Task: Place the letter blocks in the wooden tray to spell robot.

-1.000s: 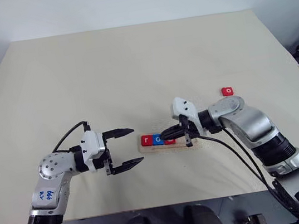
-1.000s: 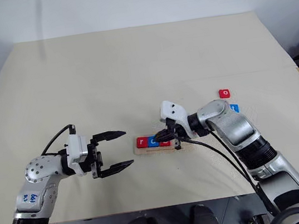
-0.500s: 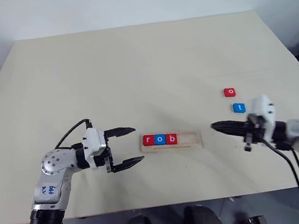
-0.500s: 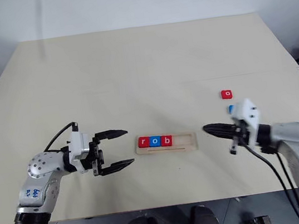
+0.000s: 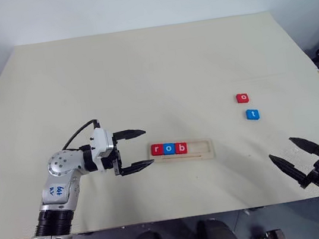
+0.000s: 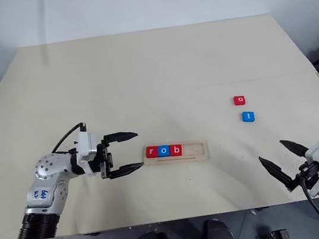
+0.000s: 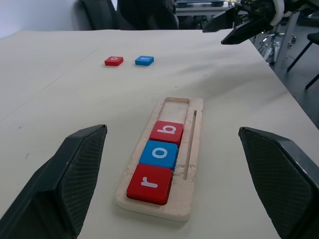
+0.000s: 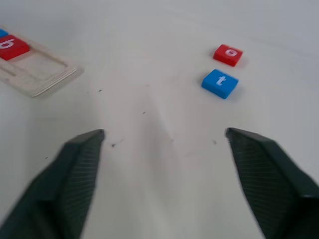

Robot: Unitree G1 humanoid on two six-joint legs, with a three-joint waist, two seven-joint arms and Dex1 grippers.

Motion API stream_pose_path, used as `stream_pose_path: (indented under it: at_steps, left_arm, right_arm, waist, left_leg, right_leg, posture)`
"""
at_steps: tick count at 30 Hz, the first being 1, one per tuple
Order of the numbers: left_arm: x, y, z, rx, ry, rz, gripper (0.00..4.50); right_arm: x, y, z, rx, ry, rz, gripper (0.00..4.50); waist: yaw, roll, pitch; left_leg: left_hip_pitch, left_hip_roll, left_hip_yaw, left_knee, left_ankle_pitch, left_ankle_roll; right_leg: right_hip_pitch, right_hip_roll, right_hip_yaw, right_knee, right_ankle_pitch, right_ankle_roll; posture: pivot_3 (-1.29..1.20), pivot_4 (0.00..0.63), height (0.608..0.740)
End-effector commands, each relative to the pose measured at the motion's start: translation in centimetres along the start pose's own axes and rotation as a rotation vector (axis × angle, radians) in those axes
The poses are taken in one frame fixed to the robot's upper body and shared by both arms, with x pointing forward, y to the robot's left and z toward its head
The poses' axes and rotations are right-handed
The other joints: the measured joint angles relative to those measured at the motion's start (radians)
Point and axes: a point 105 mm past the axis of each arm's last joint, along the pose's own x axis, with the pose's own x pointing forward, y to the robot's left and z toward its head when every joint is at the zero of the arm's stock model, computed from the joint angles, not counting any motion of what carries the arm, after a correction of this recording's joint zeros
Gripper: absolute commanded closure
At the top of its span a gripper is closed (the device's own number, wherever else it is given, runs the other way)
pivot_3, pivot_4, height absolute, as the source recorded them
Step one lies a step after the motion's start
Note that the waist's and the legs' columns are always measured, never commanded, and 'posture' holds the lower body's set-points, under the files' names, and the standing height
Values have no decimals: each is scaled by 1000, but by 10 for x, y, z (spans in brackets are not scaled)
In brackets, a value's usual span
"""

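On the desk [image 5: 140,68] the wooden tray [image 5: 203,148] holds r [image 5: 157,150], o [image 5: 169,149], b [image 5: 180,147] at its left end; farther right lie loose o [image 5: 242,98] and t [image 5: 252,114], o behind t

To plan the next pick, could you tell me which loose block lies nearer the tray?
The blue t block; the red o block sits farther from the wooden tray.

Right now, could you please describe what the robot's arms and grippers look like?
Both arms are silver-grey metal with black joint sections and black cables. The left gripper and right gripper each have two black pointed fingers on a white housing. The left arm carries blue handwritten markings.
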Motion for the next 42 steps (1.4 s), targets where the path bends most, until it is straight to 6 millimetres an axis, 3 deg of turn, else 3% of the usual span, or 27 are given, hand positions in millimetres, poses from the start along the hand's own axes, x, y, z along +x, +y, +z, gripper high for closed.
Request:
stream_pose_path:
  at_steps: [1,15,20,31,42]
  left_arm:
    - [1,1,4,24,-8,-7,0]
    - [-2,-3,5,33,-12,20,0]
    - [-2,-4,4,34,-13,34,0]
    - [4,-9,5,42,-24,49,0]
    - [2,-11,8,52,-27,69,0]
  right_arm:
    - [2,-2,15,-23,-68,-21,29]
    - [26,-5,27,16,-97,11,29]
    - [52,-19,32,82,34,-33,29]
    - [118,-68,38,54,283,-206,29]
    - [138,-68,50,60,311,-228,29]
  waist:
    - [0,0,0]
    - [-1,0,0]
    - [-1,0,0]
    - [-2,0,0]
    - [-4,0,0]
  left_leg:
    - [0,0,0,0,0,0]
    - [0,0,-1,0,0,0]
    - [0,0,-2,0,0,0]
    - [-1,0,-1,1,0,0]
    - [-3,0,0,1,0,0]
  right_leg:
    - [0,0,0,0,0,0]
    - [0,0,1,0,0,0]
    - [-1,0,2,4,0,0]
    - [-3,-1,2,4,0,0]
    - [-3,-1,0,3,0,0]
  posture:
    - [0,150,740]
    - [0,150,740]
    - [0,150,740]
    - [0,150,740]
    - [0,150,740]
